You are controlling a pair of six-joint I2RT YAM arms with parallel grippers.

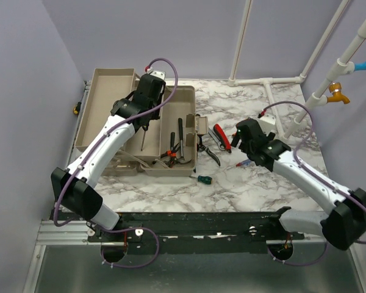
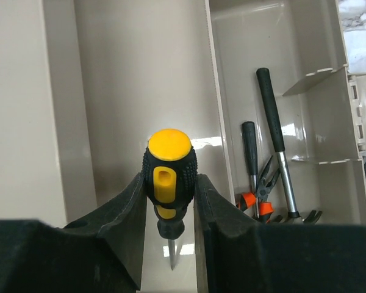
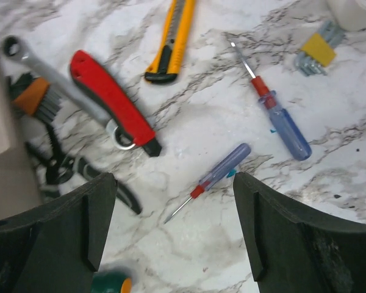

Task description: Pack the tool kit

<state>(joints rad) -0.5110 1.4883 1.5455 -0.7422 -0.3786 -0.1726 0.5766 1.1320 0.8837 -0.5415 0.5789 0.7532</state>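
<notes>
My left claw (image 2: pixel 169 189) is clamped on the yellow-and-black rubber-grip screwdriver (image 2: pixel 169 146), over the open beige plastic toolbox (image 1: pixel 186 97) at nine o'clock on the marble tabletop (image 1: pixel 256 183). My right claw (image 3: pixel 174 183) hangs with its fingers apart above a small blue-handled screwdriver (image 3: pixel 222 166), with the red folding knife (image 3: pixel 110 97) at ten o'clock.

This looks like a robot test room made up like a little workshop. Two white and black robot arms (image 1: pixel 104 143) are bolted to a black metal rail (image 1: pixel 195 221) at the edge of a white and grey marble-look table (image 1: pixel 232 195). Plain pale purple walls (image 1: pixel 24 73) stand close around it. White plastic pipes (image 1: pixel 240 46) and an orange tap (image 1: pixel 337 93) are at the back. An open beige plastic toolbox (image 1: pixel 104 85) sits on the table.
</notes>
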